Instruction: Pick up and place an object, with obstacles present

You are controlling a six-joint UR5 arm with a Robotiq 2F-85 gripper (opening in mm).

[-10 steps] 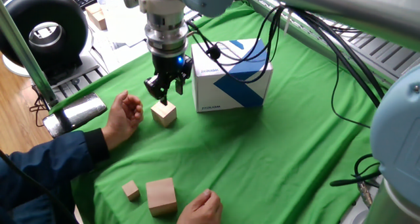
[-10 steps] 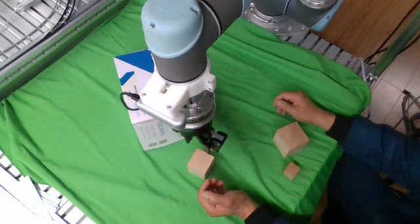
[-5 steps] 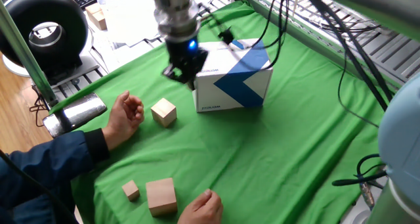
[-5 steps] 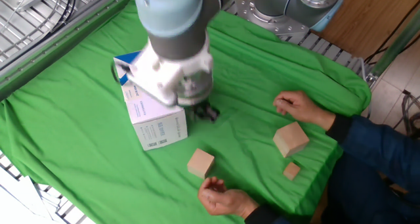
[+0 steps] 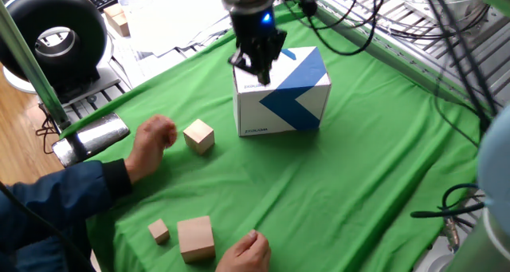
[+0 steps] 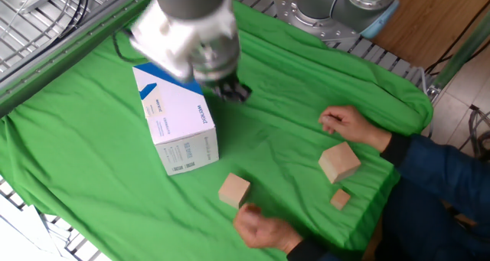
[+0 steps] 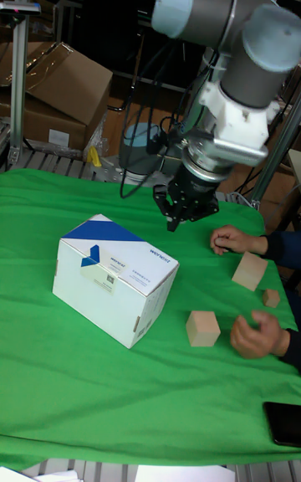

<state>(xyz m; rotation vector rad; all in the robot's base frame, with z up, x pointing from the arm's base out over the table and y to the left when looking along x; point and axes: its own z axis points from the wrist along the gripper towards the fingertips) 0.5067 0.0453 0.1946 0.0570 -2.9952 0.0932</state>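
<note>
Empty, the end effector (image 5: 256, 62) hangs above the cloth beside the box, its dark fingers blurred in both fixed views, so I cannot tell whether they are apart or together; the tall view (image 7: 186, 204) shows them clearest yet still not the gap. Nearest the person, a big block (image 5: 196, 238) and a tiny piece (image 5: 159, 230) lie on the green-covered table (image 5: 343, 184) beside one hand (image 5: 245, 252), cut off by the frame edge. Farther in, the cube (image 5: 199, 136) sits on the cloth just beside the other hand (image 5: 151, 143), well apart from the box. All three views show the box's printed top (image 7: 117, 260).
</note>
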